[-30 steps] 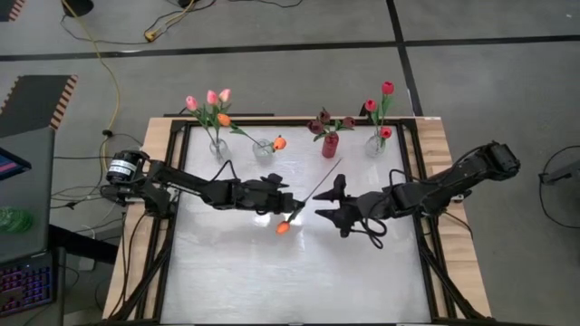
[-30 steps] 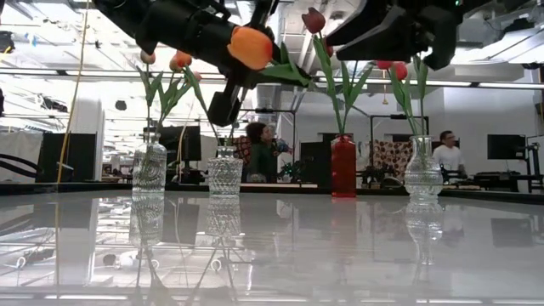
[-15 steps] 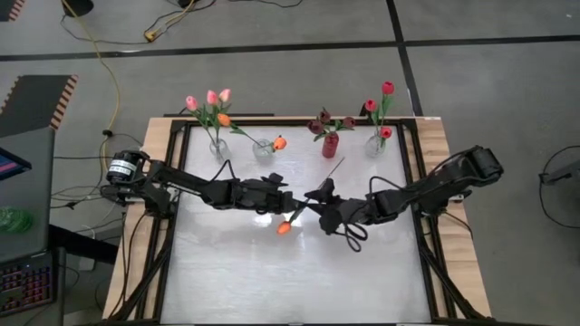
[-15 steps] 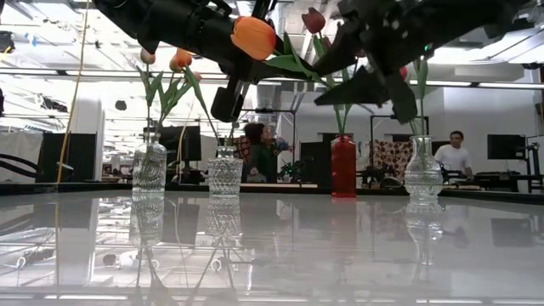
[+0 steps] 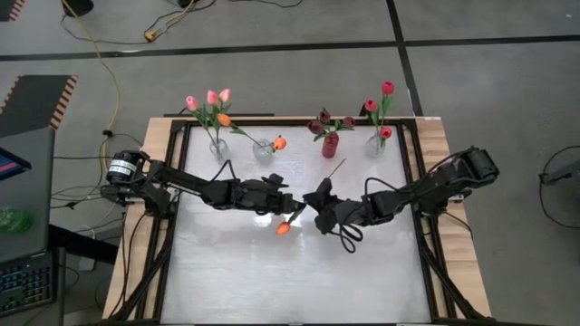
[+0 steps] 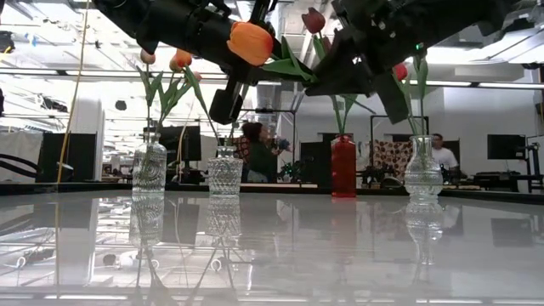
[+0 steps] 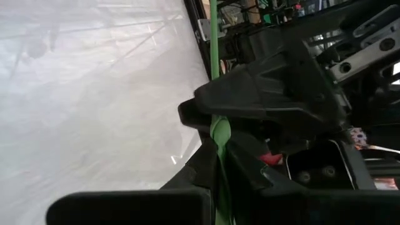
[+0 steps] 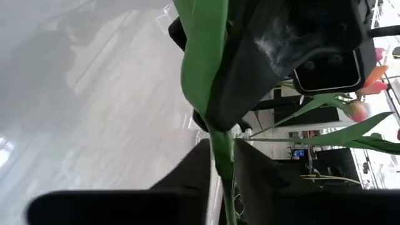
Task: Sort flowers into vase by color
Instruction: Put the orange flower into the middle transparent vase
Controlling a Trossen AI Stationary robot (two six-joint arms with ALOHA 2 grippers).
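Observation:
An orange tulip (image 5: 283,228) hangs clear above the table's middle. Its head (image 6: 251,42) points toward the near edge and its thin stem (image 5: 332,170) slants toward the far right. My left gripper (image 5: 288,206) reaches in from the left, shut on the stem close to the head. My right gripper (image 5: 313,201) comes from the right, closing on the same stem just beyond the left one. Along the far edge stand a clear vase with pink tulips (image 5: 217,148), a clear vase with one orange tulip (image 5: 265,149), a red vase with maroon tulips (image 5: 330,145) and a clear vase with red tulips (image 5: 376,143). My left gripper pinches the green stem (image 7: 217,134) between its two fingers, a short way from the head. It comes nearly level from the table's left, fingers across the stem. The tulip is lifted clear of the table. My right gripper is closing on the stem and a leaf base (image 8: 220,147) between its two fingers, just past the left gripper's hold. It comes slanting slightly down from the table's right, across the stem.
The four vases stand in a row at the far edge, seen in the low view as clear (image 6: 150,166), clear (image 6: 225,170), red (image 6: 343,166) and clear (image 6: 422,170). People sit in the room behind the table. The glossy white tabletop (image 5: 290,272) lies bare toward the near edge.
My right gripper has moved toward the table's left and down to the tulip's stem, rolled as it came, and is closing on the stem beside my left gripper. The tulip has stayed where it was in the left gripper's hold.

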